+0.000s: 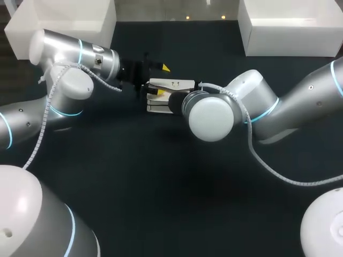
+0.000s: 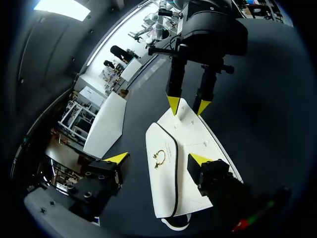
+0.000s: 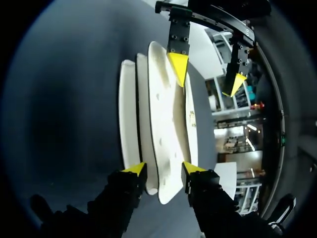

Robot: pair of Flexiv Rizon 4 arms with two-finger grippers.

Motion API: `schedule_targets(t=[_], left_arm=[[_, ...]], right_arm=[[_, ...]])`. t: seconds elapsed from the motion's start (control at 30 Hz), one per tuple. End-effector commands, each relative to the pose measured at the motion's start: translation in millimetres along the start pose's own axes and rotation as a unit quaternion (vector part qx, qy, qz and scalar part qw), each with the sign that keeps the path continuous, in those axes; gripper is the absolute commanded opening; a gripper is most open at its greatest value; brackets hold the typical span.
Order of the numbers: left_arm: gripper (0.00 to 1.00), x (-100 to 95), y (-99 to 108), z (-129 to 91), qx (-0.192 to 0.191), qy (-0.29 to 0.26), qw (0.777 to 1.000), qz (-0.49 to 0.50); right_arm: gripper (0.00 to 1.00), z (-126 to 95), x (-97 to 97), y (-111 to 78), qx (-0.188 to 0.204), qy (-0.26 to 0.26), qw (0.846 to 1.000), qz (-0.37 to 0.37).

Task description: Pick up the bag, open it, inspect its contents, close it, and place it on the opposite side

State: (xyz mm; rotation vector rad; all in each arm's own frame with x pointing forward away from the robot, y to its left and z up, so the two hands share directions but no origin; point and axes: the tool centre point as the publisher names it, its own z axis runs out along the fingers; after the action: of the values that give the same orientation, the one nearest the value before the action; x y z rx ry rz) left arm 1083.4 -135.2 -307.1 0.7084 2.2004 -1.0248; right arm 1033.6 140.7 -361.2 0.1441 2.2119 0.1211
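Observation:
A white bag [image 1: 171,84] with a gold clasp lies flat on the dark table between my two arms. In the left wrist view the bag [image 2: 171,173] sits between the widely spread fingers of my left gripper [image 2: 158,158], which is open; one fingertip [image 2: 198,159] hovers over the bag, the other [image 2: 118,157] stands well off to its side. My right gripper [image 3: 163,169] is open and straddles the bag's opposite end [image 3: 163,129], where the white layers fan apart. In the head view my right wrist [image 1: 209,115] hides that gripper. Each wrist view shows the other gripper at the bag's far end.
Two white bins stand at the table's back corners, one left [image 1: 64,21] and one right [image 1: 289,27]. The dark tabletop [image 1: 171,187] in front of the bag is bare. My arms cross in from both sides around the bag.

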Motion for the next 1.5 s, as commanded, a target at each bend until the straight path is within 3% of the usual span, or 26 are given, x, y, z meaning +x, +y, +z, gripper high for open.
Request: schedule_targets(t=[0.03, 0.3, 0.53, 0.7, 1.03, 1.2, 1.33, 1.43, 1.5], left_arm=[[0.83, 3.2, -4, -6, -0.005, -0.008, 1.0, -0.004], [0.91, -1.4, -8, -25, -0.022, 0.0, 0.998, -0.065], [0.92, -0.3, -9, -41, -0.054, 0.032, 0.99, -0.127], [1.0, 0.7, -13, -55, -0.074, 0.061, 0.981, -0.168], [1.0, 4.4, -20, -69, -0.103, 0.149, 0.946, -0.269], [1.0, 7.8, -24, -71, -0.121, 0.182, 0.932, -0.29], [1.0, 9.7, -27, -73, -0.121, 0.194, 0.924, -0.306], [1.0, 12.1, -25, -73, -0.15, 0.204, 0.915, -0.313], [1.0, 12.1, -25, -73, -0.15, 0.204, 0.915, -0.313]], right_arm=[[1.0, -13, -2.5, -3.9, -0.009, -0.006, 1.0, 0.004], [1.0, -41, -19.2, -1.7, -0.043, 0.035, 0.998, 0.007], [1.0, -60, -35.8, -4.5, -0.05, 0.113, 0.992, 0.007], [1.0, -70, -48.5, -7.3, -0.035, 0.166, 0.985, 0.005], [1.0, -93, -79.5, -6.8, -0.022, 0.228, 0.973, -0.012], [1.0, -99, -84.1, -1.2, -0.037, 0.257, 0.966, -0.016], [1.0, -99, -84.1, 2.0, -0.024, 0.281, 0.959, -0.017], [1.0, -96, -84.1, 3.0, -0.024, 0.306, 0.952, -0.002], [1.0, -96, -84.1, 3.0, -0.024, 0.306, 0.952, -0.002]])
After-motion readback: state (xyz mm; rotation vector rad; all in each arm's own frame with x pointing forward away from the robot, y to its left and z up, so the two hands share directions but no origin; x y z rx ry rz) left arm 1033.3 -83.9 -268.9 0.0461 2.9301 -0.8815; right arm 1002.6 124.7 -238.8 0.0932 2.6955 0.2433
